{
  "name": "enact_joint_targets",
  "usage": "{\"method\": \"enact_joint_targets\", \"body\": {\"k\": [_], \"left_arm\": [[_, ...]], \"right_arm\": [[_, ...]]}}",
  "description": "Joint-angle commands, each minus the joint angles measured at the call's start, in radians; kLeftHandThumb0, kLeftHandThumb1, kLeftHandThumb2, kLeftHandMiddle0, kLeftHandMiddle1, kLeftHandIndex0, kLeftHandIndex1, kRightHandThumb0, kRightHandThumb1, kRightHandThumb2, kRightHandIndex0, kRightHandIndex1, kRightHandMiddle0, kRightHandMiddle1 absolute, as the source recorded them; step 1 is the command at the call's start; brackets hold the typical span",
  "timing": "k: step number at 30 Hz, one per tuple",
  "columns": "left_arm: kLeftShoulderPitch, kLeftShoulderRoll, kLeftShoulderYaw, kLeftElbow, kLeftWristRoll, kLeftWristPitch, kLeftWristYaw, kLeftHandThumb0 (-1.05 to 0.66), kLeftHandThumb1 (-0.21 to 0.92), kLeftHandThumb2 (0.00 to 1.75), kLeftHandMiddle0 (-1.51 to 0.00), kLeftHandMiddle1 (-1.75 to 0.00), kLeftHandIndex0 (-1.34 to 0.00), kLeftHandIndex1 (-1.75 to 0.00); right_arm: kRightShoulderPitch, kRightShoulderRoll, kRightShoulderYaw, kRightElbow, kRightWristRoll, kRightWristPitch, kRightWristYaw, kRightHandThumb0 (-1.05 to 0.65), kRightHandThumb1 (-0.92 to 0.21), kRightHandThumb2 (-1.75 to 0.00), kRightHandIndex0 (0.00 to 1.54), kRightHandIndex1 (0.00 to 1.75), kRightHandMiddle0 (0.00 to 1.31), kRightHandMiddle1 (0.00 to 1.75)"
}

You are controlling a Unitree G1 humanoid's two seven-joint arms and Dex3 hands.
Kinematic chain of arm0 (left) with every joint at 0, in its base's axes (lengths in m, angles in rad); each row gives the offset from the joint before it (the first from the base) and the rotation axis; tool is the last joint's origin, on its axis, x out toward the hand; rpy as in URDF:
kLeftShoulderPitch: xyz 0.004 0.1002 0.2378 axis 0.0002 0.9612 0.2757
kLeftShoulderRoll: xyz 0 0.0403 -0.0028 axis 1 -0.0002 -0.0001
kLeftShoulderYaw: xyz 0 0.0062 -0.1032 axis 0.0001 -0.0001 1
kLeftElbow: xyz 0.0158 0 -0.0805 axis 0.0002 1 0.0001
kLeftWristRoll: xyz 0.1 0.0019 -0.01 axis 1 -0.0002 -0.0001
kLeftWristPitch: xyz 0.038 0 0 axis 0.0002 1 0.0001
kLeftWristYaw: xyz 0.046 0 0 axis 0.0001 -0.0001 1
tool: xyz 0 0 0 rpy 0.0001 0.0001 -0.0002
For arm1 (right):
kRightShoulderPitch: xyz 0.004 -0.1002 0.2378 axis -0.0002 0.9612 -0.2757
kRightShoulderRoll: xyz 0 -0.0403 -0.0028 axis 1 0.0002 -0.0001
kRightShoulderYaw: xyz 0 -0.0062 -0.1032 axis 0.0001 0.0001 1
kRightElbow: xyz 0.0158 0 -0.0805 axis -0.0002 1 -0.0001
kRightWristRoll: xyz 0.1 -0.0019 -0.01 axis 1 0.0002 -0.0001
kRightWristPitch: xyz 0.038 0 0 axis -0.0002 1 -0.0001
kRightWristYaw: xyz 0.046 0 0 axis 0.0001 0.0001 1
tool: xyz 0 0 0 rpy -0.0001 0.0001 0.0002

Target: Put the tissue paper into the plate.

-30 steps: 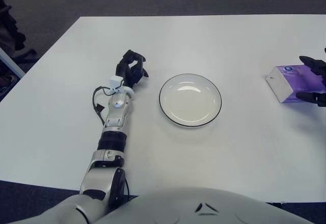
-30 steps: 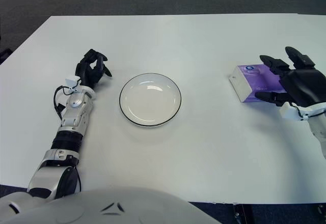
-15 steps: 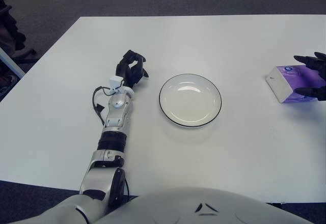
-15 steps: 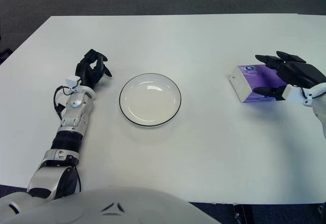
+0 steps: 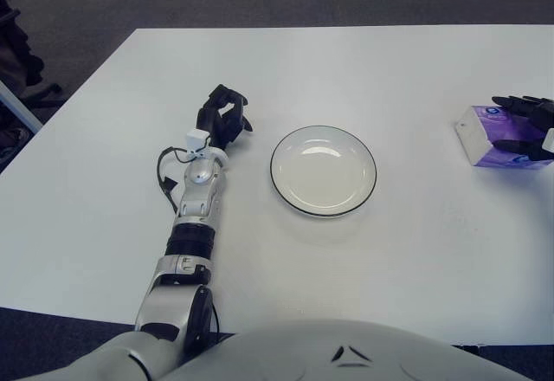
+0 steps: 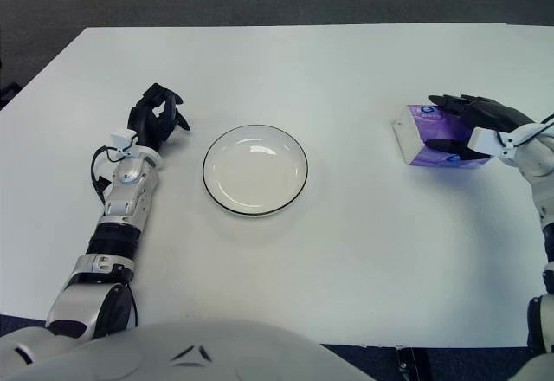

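Note:
A purple and white tissue pack (image 6: 421,136) lies at the table's right side. My right hand (image 6: 440,123) is open around it from the right: the fingers (image 6: 459,103) lie over its top and the thumb is at its near side. In the left eye view only the fingers and a bit of the white wrist show at the right edge, on the tissue pack (image 5: 486,132). The white plate (image 6: 255,170) with a dark rim sits empty at the table's middle, well to the left of the pack. My left hand (image 6: 157,114) shows curled beside the plate, on its left, holding nothing.
The white table (image 6: 346,260) reaches to a front edge close to my body. Dark carpet lies beyond the far edge. Between the plate and the tissue pack is bare tabletop.
My right hand has lowered and turned onto the tissue pack, its fingers spread over the top and near side. The pack has shifted slightly. The left arm has not moved.

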Motion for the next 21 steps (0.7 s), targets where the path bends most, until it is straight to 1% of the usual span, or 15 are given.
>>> {"method": "enact_joint_targets", "body": {"k": [1,6,12,21], "left_arm": [[0.151,-0.027,-0.005,0.080,0.015,-0.016,0.003,-0.26,0.92,0.42,-0.94,-1.75,-0.65,-1.75],[0.156,-0.030,-0.007,0.071,0.020,-0.014,0.008,-0.26,0.92,0.42,-0.94,-1.75,-0.65,-1.75],[0.161,-0.032,-0.008,0.063,0.024,-0.013,0.010,-0.27,0.92,0.42,-0.94,-1.75,-0.65,-1.75],[0.165,-0.036,-0.013,0.055,0.030,-0.011,0.016,-0.27,0.92,0.42,-0.94,-1.75,-0.66,-1.75]], "right_arm": [[-0.046,0.006,0.067,0.069,-0.027,-0.034,0.034,-1.05,-0.92,-0.35,0.04,0.00,0.07,0.00],[-0.091,0.015,0.123,0.129,-0.034,-0.048,0.073,-1.05,-0.92,-0.34,0.04,0.00,0.06,0.00],[-0.134,0.019,0.175,0.183,-0.038,-0.055,0.119,-1.05,-0.92,-0.33,0.03,0.00,0.06,0.00],[-0.151,0.024,0.223,0.199,-0.031,-0.047,0.189,-1.05,-0.92,-0.33,0.01,0.00,0.07,0.01]]}}
